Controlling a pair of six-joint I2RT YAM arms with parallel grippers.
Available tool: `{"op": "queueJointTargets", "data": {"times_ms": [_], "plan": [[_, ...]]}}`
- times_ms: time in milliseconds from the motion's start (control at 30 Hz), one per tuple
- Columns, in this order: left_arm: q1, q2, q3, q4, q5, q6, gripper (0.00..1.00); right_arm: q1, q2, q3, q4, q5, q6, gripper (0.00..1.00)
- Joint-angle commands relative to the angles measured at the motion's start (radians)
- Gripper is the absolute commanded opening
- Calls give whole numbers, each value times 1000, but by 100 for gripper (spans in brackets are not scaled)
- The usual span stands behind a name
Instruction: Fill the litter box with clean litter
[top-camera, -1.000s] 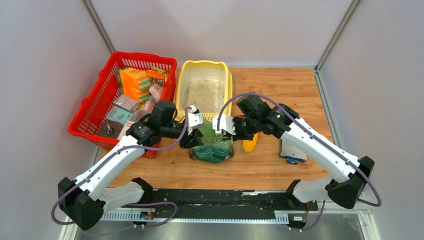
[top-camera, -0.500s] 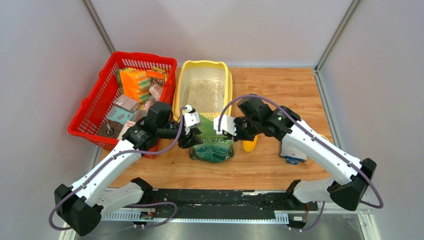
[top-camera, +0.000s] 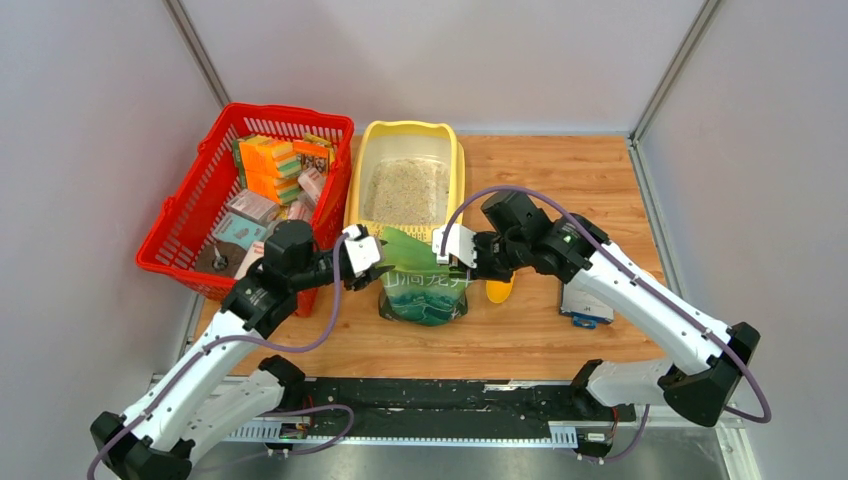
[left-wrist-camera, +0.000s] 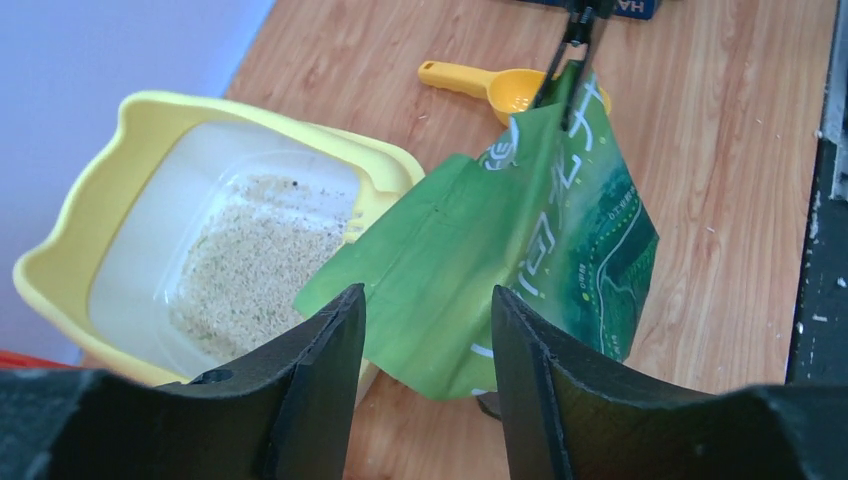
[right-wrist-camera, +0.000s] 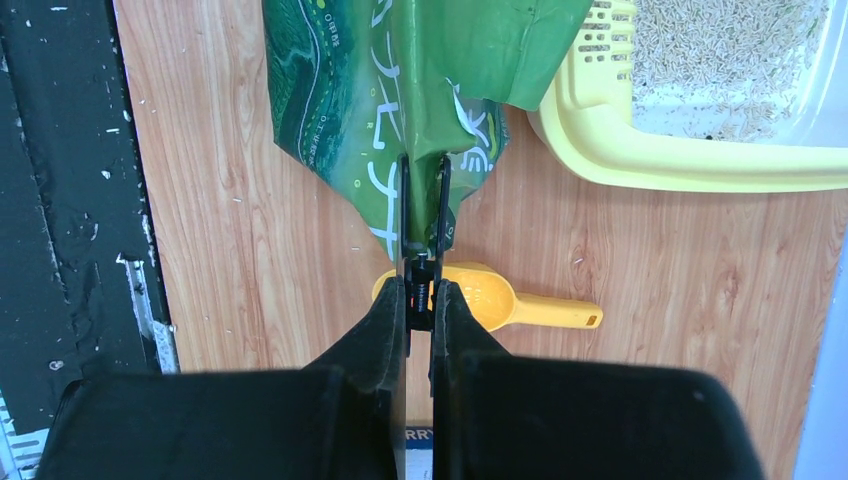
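Note:
The pale yellow litter box holds a layer of beige clean litter. In front of it a green pouch stands on the table, its top flap leaning over the box's near lip. My right gripper is shut on a black clip that pinches the pouch's right edge. To the pouch's left, my left gripper is open, with nothing between its fingers.
A red mesh basket full of packets stands left of the box, close to my left arm. A yellow scoop lies right of the pouch, under my right gripper. A blue and white box lies further right.
My left gripper has opened, let go of the pouch and risen a little. The pouch's top has flopped toward the litter box. My right gripper keeps its hold.

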Motion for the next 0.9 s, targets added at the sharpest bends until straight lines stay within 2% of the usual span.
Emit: {"op": "queueJointTargets", "data": {"times_ms": [0,33,167,400,500,533,733,867], "plan": [[3,-61,-43,2,124,107,60,-2,-30,-3,48,-16,34,0],[0,-40,-39,11,145,115,63,-2,-31,-5,48,-19,34,0],[-50,87,35,-30,184,192,61,-2,-25,-3,60,-23,40,0],[-116,229,37,109,173,212,58,-2,-27,-1,55,-7,49,0],[-130,267,37,140,179,206,51,-2,-27,2,55,-7,51,0],[-135,279,38,143,182,206,45,-2,-27,2,54,-9,43,0],[-147,296,49,108,187,218,24,-1,-10,12,74,-3,11,0],[-149,296,47,97,184,224,20,-1,10,29,81,-6,-1,0]]}}
